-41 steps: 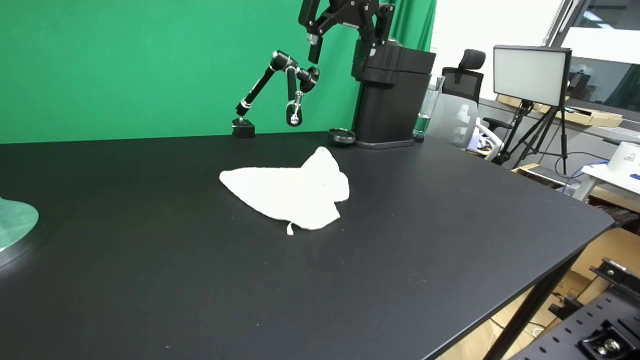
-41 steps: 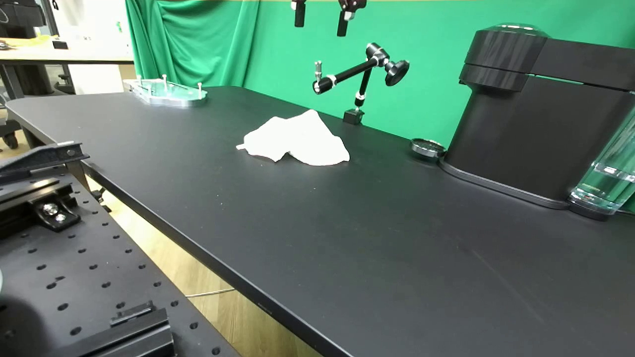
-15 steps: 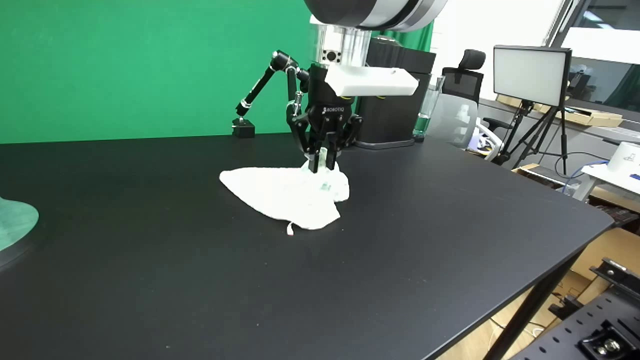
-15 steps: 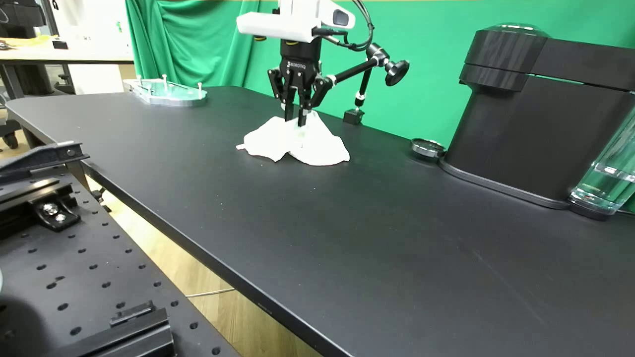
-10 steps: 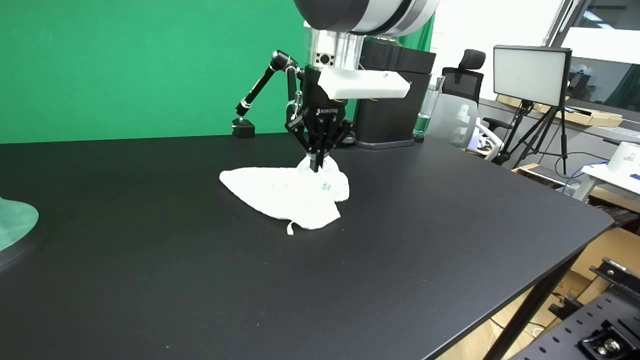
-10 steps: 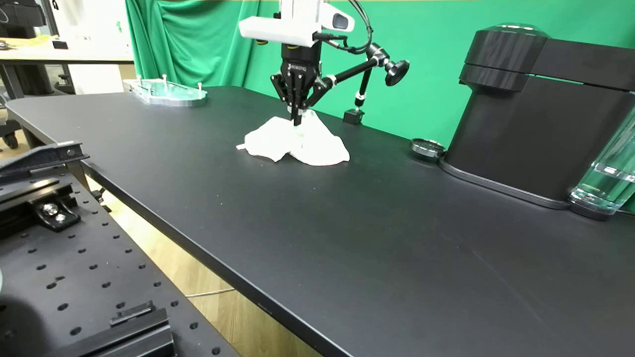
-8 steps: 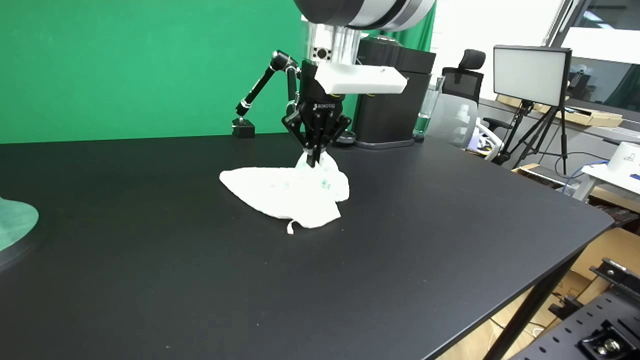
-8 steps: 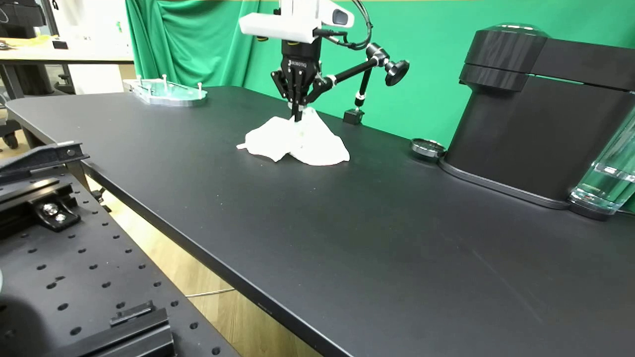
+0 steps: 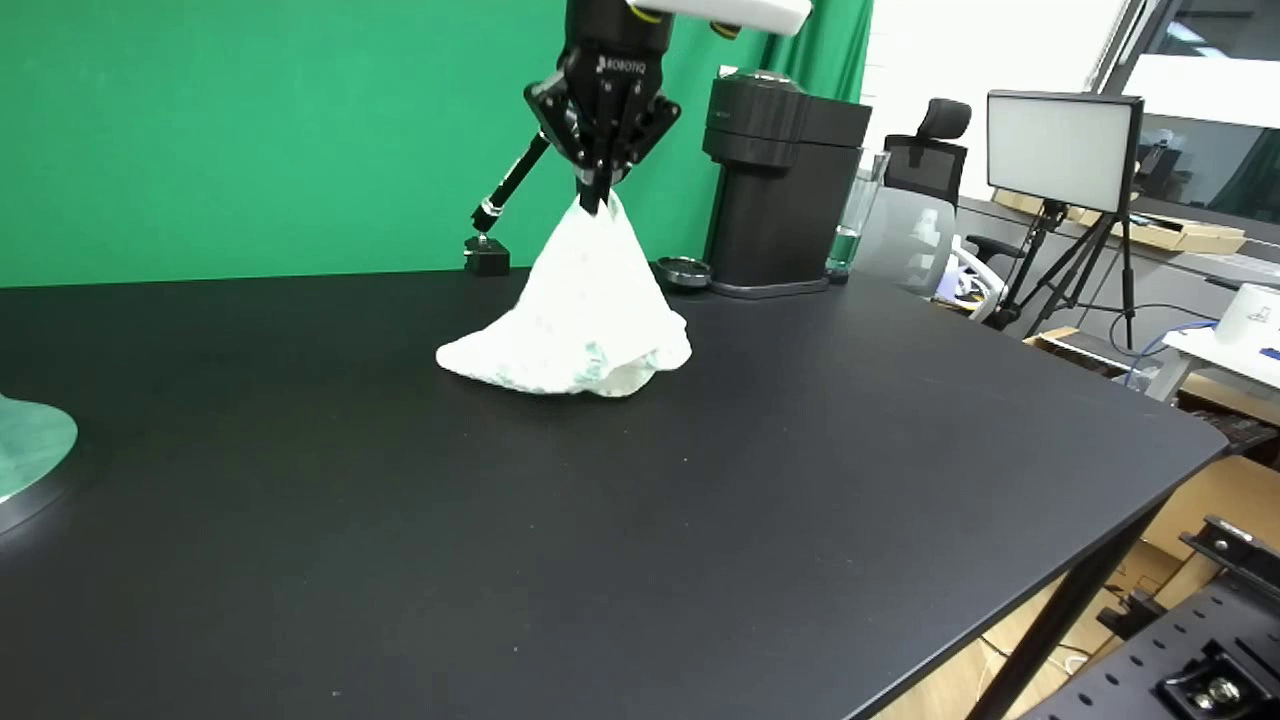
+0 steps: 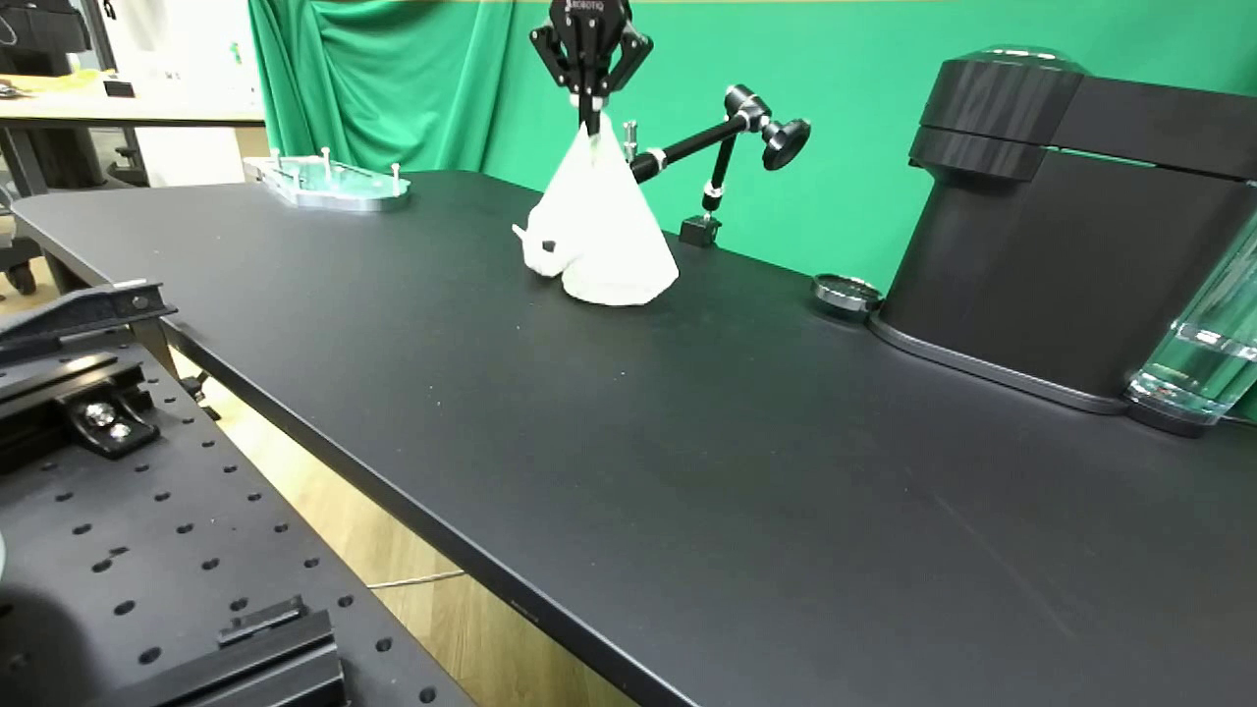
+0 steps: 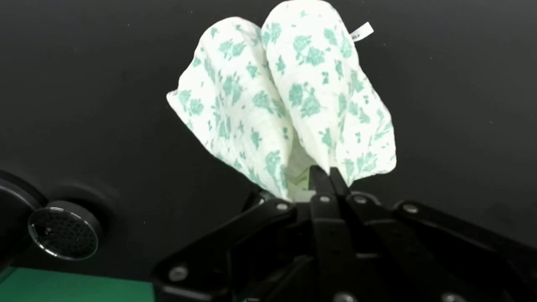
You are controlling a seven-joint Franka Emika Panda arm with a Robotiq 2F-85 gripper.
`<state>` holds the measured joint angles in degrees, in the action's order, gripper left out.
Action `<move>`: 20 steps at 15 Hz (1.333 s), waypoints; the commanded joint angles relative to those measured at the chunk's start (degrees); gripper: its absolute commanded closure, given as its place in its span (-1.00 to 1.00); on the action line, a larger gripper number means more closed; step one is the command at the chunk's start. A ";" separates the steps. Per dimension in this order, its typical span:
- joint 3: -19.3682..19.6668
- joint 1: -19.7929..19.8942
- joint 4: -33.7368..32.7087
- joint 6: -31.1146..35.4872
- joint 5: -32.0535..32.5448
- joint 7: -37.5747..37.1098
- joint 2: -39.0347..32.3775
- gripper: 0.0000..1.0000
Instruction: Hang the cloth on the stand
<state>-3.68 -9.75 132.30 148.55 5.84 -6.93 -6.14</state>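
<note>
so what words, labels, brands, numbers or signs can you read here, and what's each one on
"ROBOTIQ": on the tool, in both exterior views.
Tag on the cloth: lettering too small and blurred to read.
White object at an exterior view's right edge: mark too small to read.

Black gripper (image 9: pixel 593 200) pointing straight down, fingers (image 11: pixel 321 182) pinched together, side linkages (image 9: pixel 550 99) flared outward
</note>
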 commanded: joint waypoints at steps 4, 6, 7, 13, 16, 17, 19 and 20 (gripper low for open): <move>-1.80 1.14 -5.43 -7.29 2.79 -1.96 7.24 0.99; -1.43 2.08 -7.19 -6.74 3.20 -2.43 7.19 0.99; -1.21 2.64 -8.19 -6.54 3.27 -2.54 6.62 0.99; 0.23 5.25 -14.73 -4.56 5.93 -6.21 0.24 0.99; 0.98 4.86 -17.30 -5.97 5.92 -7.22 -2.68 0.99; 1.15 4.68 -17.83 -6.45 5.59 -7.20 -3.43 0.47; 1.28 4.51 -18.19 -6.57 4.85 -6.95 -4.20 0.33; 1.44 4.56 -18.19 -6.30 4.64 -6.81 -4.59 0.21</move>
<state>-3.02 -4.52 116.46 143.98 10.28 -11.54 -9.29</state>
